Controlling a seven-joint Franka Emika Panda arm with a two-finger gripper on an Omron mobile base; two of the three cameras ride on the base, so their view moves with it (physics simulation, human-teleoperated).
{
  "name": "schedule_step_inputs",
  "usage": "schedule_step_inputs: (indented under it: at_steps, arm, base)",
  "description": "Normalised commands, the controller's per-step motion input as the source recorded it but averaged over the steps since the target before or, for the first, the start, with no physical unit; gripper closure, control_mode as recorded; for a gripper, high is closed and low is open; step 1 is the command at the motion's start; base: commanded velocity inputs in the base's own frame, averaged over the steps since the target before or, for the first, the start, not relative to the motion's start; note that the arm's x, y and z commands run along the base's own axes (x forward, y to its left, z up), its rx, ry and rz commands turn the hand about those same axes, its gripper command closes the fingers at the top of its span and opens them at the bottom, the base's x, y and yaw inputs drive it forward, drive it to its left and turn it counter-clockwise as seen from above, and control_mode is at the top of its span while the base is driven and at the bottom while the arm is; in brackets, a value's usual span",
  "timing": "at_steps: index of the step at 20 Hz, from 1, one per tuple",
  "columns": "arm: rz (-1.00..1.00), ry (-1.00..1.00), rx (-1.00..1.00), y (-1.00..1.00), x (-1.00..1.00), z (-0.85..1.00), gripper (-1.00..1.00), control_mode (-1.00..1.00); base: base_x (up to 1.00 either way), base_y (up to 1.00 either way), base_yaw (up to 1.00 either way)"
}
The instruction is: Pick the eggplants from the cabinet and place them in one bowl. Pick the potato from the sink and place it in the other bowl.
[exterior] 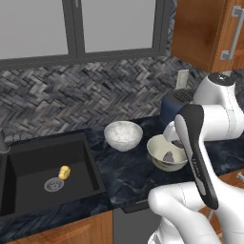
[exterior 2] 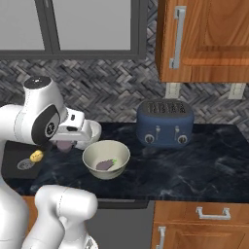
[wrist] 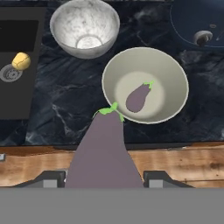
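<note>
- so, far left from my left base camera: the black sink point(exterior: 28, 164) holds the potato point(exterior: 64, 172), lying just beside the round steel drain point(exterior: 54, 184).
- next along the dark marble counter point(exterior: 126, 178) i see a pale speckled bowl point(exterior: 123, 135), apart from the sink's right edge.
- just right of that sits the cream bowl point(exterior: 164, 153), with one eggplant point(exterior: 169, 156) lying inside on its bottom; in my hand view the same eggplant has its green stem pointing up and to the right.
- over the cream bowl's near side i have the fingers point(wrist: 103, 178) closed on a second eggplant point(wrist: 104, 153); it rises between the dark tips with its green cap toward the bowl's rim.
- in my right base camera the held eggplant shows as a purplish lump under the wrist, just left of the cream bowl and above the counter.
- further right stands a navy-blue toaster point(exterior 2: 164, 122) against the herringbone backsplash point(exterior 2: 112, 92).
- above it hangs the brown wooden cabinet point(exterior 2: 214, 39), door closed, with a silver bar handle point(exterior 2: 177, 36).
</note>
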Motion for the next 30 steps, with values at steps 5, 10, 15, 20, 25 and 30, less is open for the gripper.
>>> schedule_step_inputs:
  at_steps: [5,10,15,20,25,30]
  arm:
    - [-0.01,0.05,0.00,0.02,0.23,-0.01,1.00,-1.00]
    - [-0.05,0.06,0.00,0.00,0.43,0.00,1.00,-1.00]
    - [-0.03,0.00,0.00,0.00,0.17,-0.05,1.00,-1.00]
    - [-0.02,-0.02,0.00,0.00,0.08,-0.59,1.00,-1.00]
    - [0.00,-0.07,0.00,-0.08,0.07,-0.69,1.00,-1.00]
    - [0.00,-0.14,0.04,-0.20,0.15,-0.55,1.00,-1.00]
  base:
    - [0.00,0.00,0.00]
    - [0.00,0.00,0.00]
    - [0.00,0.00,0.00]
    - [0.00,0.00,0.00]
    - [0.00,0.00,0.00]
    - [0.00,0.00,0.00]
